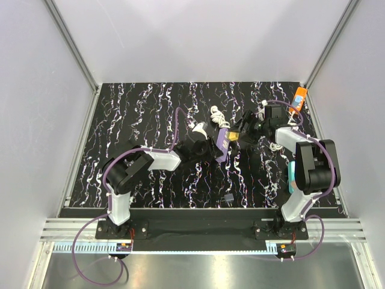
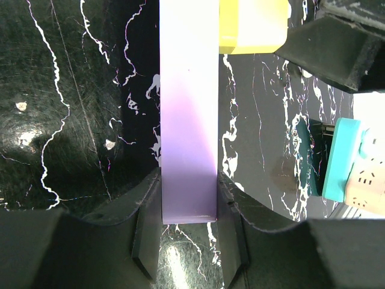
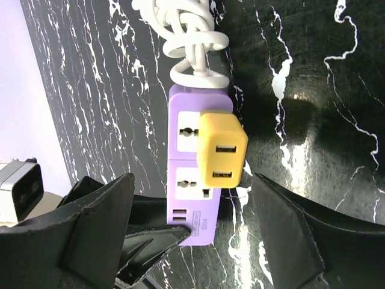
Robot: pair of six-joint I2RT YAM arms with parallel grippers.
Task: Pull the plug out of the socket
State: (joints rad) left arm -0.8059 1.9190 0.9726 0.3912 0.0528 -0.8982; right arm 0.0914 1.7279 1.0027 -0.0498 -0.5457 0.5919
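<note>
A purple socket strip [image 1: 222, 144] lies mid-table with a yellow plug [image 1: 232, 137] seated in its face. My left gripper [image 1: 210, 148] is shut on the strip's near end; in the left wrist view the strip [image 2: 187, 138] runs up from between my fingers [image 2: 144, 241], with the plug [image 2: 249, 27] at the top. My right gripper [image 1: 245, 132] is open and hovers just off the plug. In the right wrist view its fingers [image 3: 301, 235] stand wide on either side of the strip [image 3: 180, 174] and plug [image 3: 222, 150], touching neither.
The strip's white cord [image 3: 186, 36] is coiled behind it. A teal socket strip [image 1: 291, 174] lies by the right arm, and an orange object [image 1: 299, 96] at the back right. A small dark adapter [image 1: 228, 197] sits near the front edge.
</note>
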